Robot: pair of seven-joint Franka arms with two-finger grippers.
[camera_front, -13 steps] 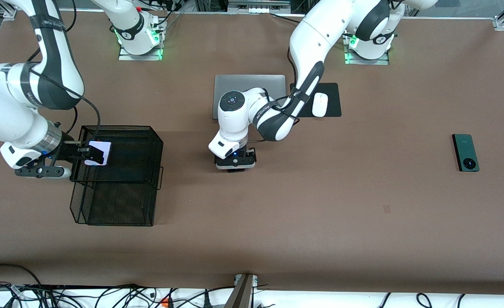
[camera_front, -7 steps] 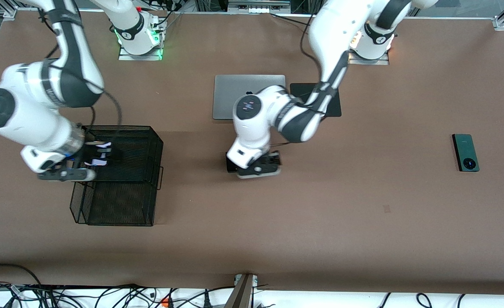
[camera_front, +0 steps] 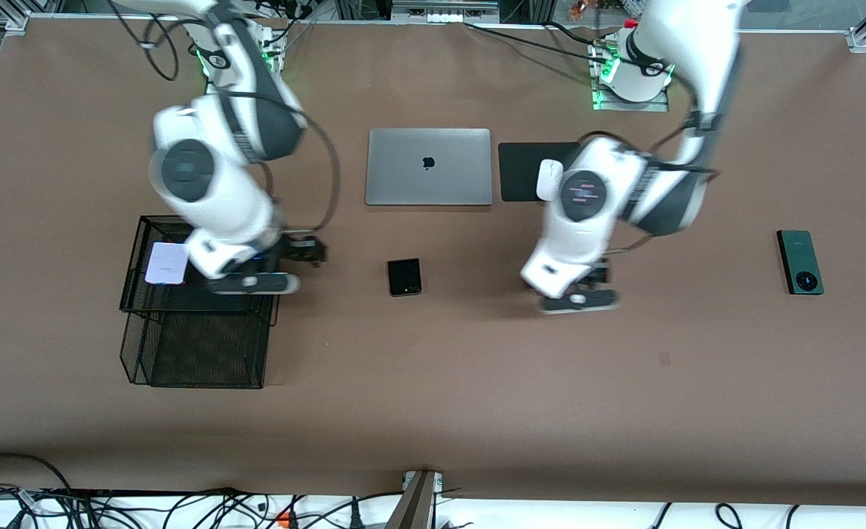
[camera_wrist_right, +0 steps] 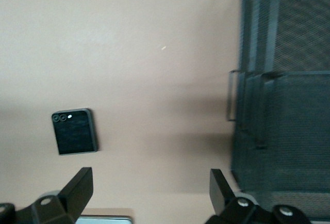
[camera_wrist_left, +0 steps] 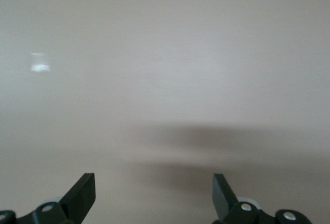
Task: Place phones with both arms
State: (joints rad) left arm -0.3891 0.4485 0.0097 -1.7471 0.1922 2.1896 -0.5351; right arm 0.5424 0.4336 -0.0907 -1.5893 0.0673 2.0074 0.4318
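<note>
Two phones remain on the table (camera_front: 477, 411): the green phone (camera_front: 800, 261) toward the left arm's end should be approached squarely, the black phone (camera_front: 404, 277) likewise. The lilac phone (camera_front: 166, 263) lies in the basket (camera_front: 197, 367). Both the left gripper (camera_front: 578, 299) and right gripper (camera_front: 256, 282) are held wide open, empty, over bare table.

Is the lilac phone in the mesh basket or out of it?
In: the lilac phone lies flat inside the mesh basket, on its upper tier.

A brown table (camera_front: 433, 411) fills the view, with tangled cables (camera_front: 183, 507) along its near edge.
</note>
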